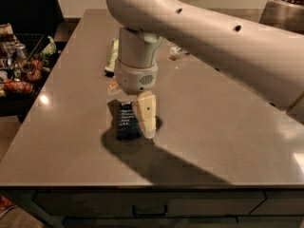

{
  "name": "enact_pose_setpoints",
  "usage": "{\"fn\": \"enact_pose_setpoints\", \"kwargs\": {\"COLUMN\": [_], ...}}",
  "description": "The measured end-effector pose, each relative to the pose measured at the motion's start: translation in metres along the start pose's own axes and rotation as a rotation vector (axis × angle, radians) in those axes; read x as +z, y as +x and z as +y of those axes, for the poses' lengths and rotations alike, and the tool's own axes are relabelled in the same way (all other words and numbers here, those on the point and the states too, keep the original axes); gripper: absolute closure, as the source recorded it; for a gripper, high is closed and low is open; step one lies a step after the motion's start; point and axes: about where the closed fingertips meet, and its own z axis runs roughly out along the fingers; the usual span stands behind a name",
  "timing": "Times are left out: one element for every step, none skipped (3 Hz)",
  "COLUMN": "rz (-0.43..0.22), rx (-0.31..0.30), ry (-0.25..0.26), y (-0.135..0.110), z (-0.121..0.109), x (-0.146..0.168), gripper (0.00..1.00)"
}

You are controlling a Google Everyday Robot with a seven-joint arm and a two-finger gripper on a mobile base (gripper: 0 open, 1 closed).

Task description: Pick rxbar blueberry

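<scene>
the gripper (147,121) is seen low over the table (213,141), pointed straight down, with its tip almost at the table top. whether it is wide or narrow cannot be told, as part of it is hidden by the round wrist above.

the rxbar blueberry (126,123) is laid flat right beside the gripper tip, on the side toward the basket (19,65). the near edge of the bar is covered by the gripper in this view, so it cannot be told if the two are touching or just apart. the long side of the bar is lined up from the front of the table toward the back – about the same way the gripper's flat face is turned.

so the bar is judged to be a little off to one side of the gripper, not right under it. a small slide toward the basket side is likely needed before a squeeze across the bar's short side – the thin, flat wrapper could slip or be pushed away.

behind the gripper, well apart, a green chip bag (113,56) and a water bottle (176,52) are left alone.
</scene>
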Motion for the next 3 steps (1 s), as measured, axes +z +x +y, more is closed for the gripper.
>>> {"fn": "enact_pose_setpoints", "kwargs": {"rz": [0.009, 0.022, 0.023], "rx": [-0.01, -0.005, 0.001], "ry": [-0.028, -0.052, -0.054], "y": [-0.0022, -0.0035, -0.0033], "z": [0.0009, 0.0018, 0.002], "x": [0.0074, 0.01, 0.0083], "gripper": [0.16, 0.47, 0.7]}}
